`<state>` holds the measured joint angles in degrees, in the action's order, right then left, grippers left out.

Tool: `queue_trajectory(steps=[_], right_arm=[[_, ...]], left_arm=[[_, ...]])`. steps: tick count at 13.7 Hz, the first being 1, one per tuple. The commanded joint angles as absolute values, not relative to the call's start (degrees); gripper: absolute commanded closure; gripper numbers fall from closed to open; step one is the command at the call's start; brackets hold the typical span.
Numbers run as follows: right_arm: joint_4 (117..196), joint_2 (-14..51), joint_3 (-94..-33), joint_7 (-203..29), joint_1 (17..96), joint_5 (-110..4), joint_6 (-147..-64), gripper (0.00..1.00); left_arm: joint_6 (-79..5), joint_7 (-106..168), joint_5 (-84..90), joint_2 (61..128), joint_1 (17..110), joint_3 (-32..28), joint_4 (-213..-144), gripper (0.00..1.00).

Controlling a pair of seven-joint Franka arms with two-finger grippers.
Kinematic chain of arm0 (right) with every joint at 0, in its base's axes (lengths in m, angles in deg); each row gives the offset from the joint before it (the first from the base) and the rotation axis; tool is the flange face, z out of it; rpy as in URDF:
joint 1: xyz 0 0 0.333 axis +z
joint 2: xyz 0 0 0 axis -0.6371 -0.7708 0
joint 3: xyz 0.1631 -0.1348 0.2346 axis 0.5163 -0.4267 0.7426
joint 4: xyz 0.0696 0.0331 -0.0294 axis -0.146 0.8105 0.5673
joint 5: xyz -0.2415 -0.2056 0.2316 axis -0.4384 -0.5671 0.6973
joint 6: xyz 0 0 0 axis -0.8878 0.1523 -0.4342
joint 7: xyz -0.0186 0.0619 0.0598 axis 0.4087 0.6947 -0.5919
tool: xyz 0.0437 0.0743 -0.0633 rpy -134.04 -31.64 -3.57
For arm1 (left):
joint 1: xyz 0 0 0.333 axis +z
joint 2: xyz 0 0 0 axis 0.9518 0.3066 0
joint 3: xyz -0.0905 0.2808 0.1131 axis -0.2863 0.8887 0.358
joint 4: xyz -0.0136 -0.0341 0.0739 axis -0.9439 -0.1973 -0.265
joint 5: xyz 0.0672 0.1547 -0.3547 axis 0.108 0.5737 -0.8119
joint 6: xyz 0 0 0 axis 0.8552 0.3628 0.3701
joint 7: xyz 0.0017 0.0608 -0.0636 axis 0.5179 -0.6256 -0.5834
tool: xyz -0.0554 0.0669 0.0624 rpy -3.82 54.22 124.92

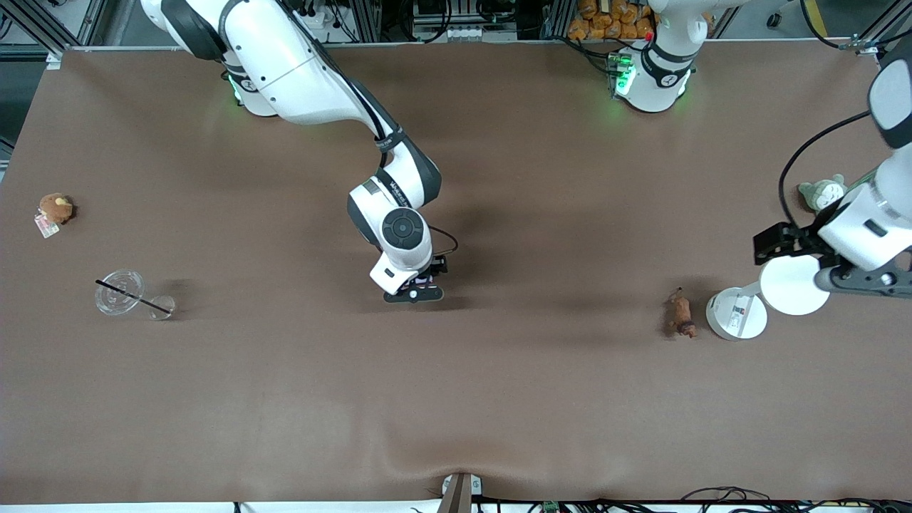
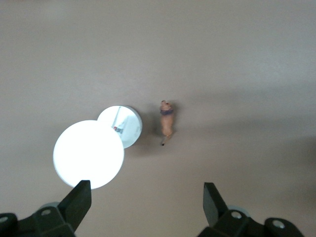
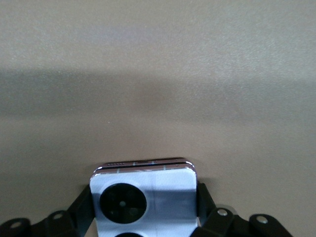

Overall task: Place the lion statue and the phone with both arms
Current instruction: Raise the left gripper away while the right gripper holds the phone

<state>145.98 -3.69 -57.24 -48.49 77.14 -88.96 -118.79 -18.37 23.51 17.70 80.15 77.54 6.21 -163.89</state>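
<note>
The lion statue point(image 1: 681, 317) lies on the brown table toward the left arm's end, right beside the white lamp's base; it also shows in the left wrist view point(image 2: 167, 122). My left gripper point(image 1: 855, 279) hangs high over the lamp, open and empty point(image 2: 145, 197). My right gripper point(image 1: 413, 292) is low over the middle of the table, shut on the lavender phone point(image 3: 163, 197). Two black camera circles face the wrist camera. In the front view only a sliver of the phone point(image 1: 425, 283) shows under the hand. I cannot tell whether it touches the table.
A white round lamp point(image 1: 736, 313) stands beside the lion, its disc head point(image 2: 88, 153) under my left hand. A grey-green plush point(image 1: 823, 192) sits at that end. A brown plush point(image 1: 55, 208) and a clear cup with a straw point(image 1: 121, 292) sit at the right arm's end.
</note>
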Motion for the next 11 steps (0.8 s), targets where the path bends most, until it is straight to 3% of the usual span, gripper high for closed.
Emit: queue_trajectory(steps=[1,5,11], right_arm=[[146.97,-3.83,-57.09,-46.93,76.93,-90.14,-119.64,1.0],[146.97,0.11,-57.61,-46.93,76.49,-90.14,-117.19,1.0],[146.88,9.17,-58.76,-48.07,71.05,-90.14,-109.45,1.0]], left_arm=[[-14.33,22.08,15.79,76.41,73.11,11.56,-164.14,0.0],[-6.78,21.55,11.83,71.32,71.44,17.53,-164.93,0.0],[-2.45,21.64,11.29,62.17,71.44,18.68,-172.22,0.0]])
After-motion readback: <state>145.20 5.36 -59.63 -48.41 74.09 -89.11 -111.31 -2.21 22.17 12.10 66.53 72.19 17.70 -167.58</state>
